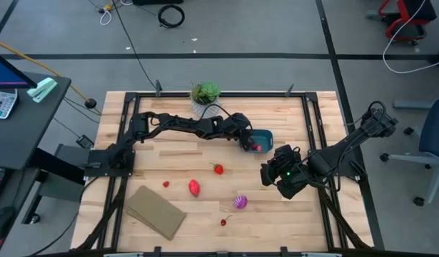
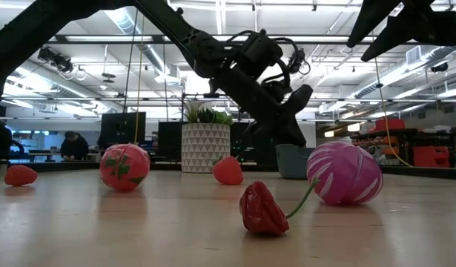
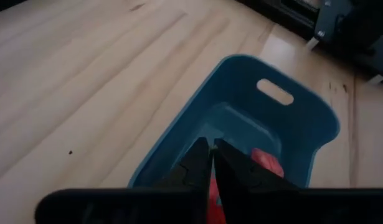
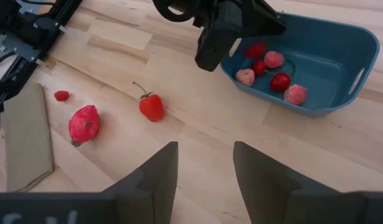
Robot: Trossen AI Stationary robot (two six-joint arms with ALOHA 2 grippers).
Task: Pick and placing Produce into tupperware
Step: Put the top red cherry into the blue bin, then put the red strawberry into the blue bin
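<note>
Cherry pepper (image 2: pixel 262 210): nearest to the low camera, lying on the table (image 2: pixel 139 237), its green stem pointing up toward the striped ball.
Striped ball (image 2: pixel 345 173): purple and white, just behind it.
Red round fruit (image 2: pixel 124 167): farther left; strawberry (image 2: pixel 228 170) behind.
Small berry (image 2: pixel 20 175): at far left, just inside the frame edge.
Right gripper (image 4: pixel 203 171): fingers apart, holding nothing, over bare wood near the tub.
Tupperware (image 1: pixel 263 135): teal, long axis across the table, toward the back near the potted plant (image 1: pixel 204 93).
Left gripper (image 3: pixel 211 163): over the tub, fingertips almost together; something red shows between them, hard to make out.
Tub contents (image 4: pixel 269 70): several red and pink pieces, partly hidden by the left arm.
</note>
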